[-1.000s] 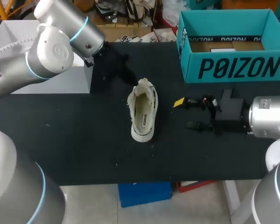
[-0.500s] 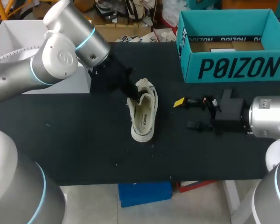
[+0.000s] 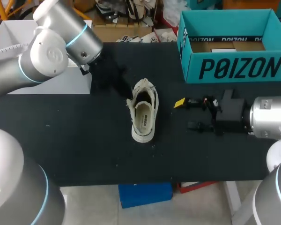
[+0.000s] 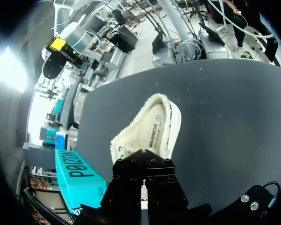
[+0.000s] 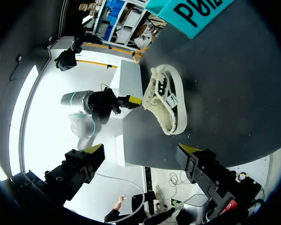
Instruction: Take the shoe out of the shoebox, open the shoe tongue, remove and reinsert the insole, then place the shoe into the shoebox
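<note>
A cream low-top shoe (image 3: 144,113) lies on the black table (image 3: 75,140), its opening up and its lace end toward the far side. In the left wrist view the shoe (image 4: 152,129) is just ahead of my left gripper (image 4: 143,187), which is shut with nothing in it. In the head view that gripper (image 3: 116,77) is a dark shape at the shoe's far left. The right gripper (image 3: 185,115) stands open to the right of the shoe, apart from it. From the right wrist its gripper (image 5: 140,154) is wide open, with the shoe (image 5: 167,104) ahead. The teal shoebox (image 3: 232,68) stands open at the far right.
An open white box (image 3: 42,82) stands at the table's far left, under my left arm. The shoebox (image 4: 77,174) also shows beside the left gripper. Bare black table lies in front of the shoe and to its left.
My left gripper went to the shoe's lace end half a second ago, then drew back to the far left. The tongue end of the shoe looks slightly shifted. My right arm has kept still.
</note>
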`<move>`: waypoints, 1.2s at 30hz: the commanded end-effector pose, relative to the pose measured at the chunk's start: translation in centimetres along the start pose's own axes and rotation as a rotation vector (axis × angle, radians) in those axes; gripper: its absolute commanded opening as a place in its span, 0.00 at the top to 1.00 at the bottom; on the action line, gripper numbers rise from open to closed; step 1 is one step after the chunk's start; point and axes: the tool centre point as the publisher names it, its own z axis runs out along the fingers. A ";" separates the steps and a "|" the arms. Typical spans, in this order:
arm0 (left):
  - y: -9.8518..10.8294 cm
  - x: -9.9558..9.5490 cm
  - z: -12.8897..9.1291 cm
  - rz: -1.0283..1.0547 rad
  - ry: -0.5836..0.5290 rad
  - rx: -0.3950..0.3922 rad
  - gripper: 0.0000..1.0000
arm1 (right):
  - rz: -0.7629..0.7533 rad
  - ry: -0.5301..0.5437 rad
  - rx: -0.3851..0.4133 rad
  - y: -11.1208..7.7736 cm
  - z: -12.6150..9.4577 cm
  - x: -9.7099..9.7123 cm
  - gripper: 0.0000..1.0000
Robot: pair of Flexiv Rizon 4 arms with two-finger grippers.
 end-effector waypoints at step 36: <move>-1.5 2.6 -1.2 0.173 0.365 -0.105 0.57 | 0.000 -0.002 -0.001 0.0 0.1 0.1 0.00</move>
